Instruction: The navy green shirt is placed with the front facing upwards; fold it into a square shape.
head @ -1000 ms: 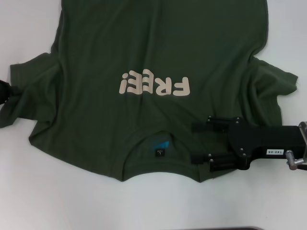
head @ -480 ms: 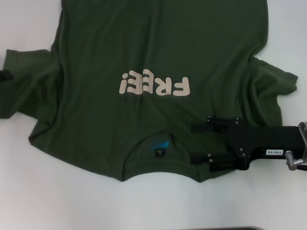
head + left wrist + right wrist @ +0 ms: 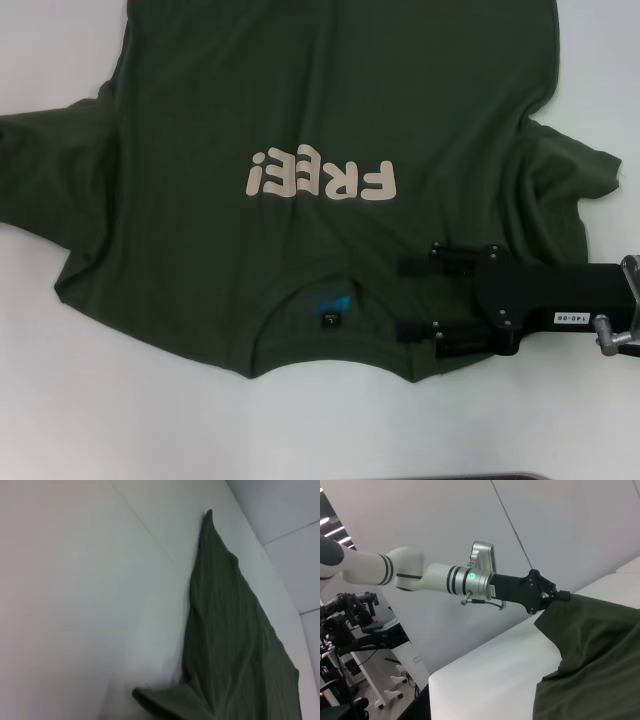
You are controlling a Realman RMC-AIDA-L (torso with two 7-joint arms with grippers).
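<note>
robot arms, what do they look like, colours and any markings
The right end effector is matte black with two straight parallel fingers, small silver screws, a white label printed "140-06" and a metal fitting at the wrist. The left arm is glossy white with black bands, a green light on its silver wrist and a thin cable beneath, ending in a black end effector.

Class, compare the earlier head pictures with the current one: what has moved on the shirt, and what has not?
The left gripper, shut on the left sleeve of the dark olive-green cotton T-shirt, pulled it outward past the head view's left edge, stretching the sleeve flatter. The right gripper stayed open over the shoulder beside the round neck; the cream "FREE!" lettering did not shift.
</note>
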